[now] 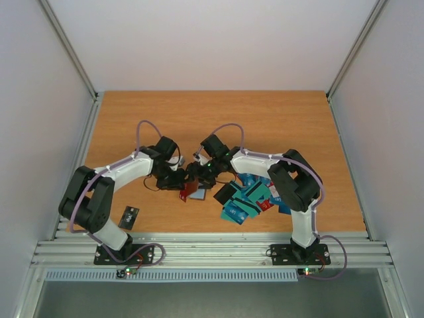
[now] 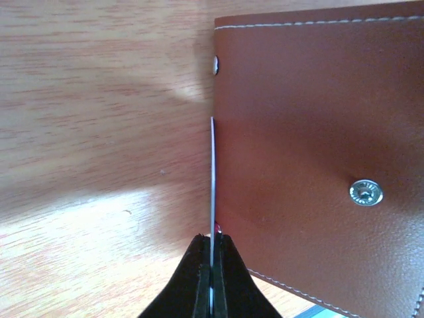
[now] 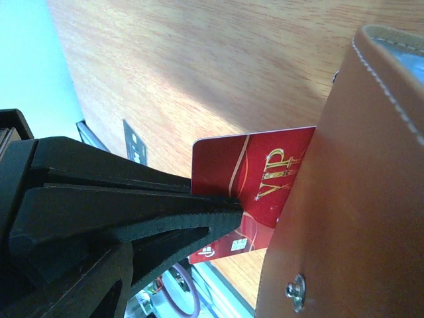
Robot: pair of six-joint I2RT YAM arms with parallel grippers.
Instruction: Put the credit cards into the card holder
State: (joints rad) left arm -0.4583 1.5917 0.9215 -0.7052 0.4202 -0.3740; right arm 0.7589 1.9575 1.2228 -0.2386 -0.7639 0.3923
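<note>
The left gripper [image 2: 212,248] is pressed together on a thin plastic credit card [image 2: 212,165], seen edge-on, touching the side of the brown leather-like card holder [image 2: 318,165] with pale stitching. A red VIP card [image 3: 265,172] disappears behind the holder's flap. The right gripper [image 1: 197,175] is in view, but its state cannot be told. A heap of teal, blue and red cards [image 1: 248,199] lies nearby on the wooden table [image 1: 218,112].

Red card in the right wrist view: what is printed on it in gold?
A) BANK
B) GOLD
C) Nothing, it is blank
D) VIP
D: gold letters reading VIP show on the red card, right beside the edge of the brown wallet.
</note>
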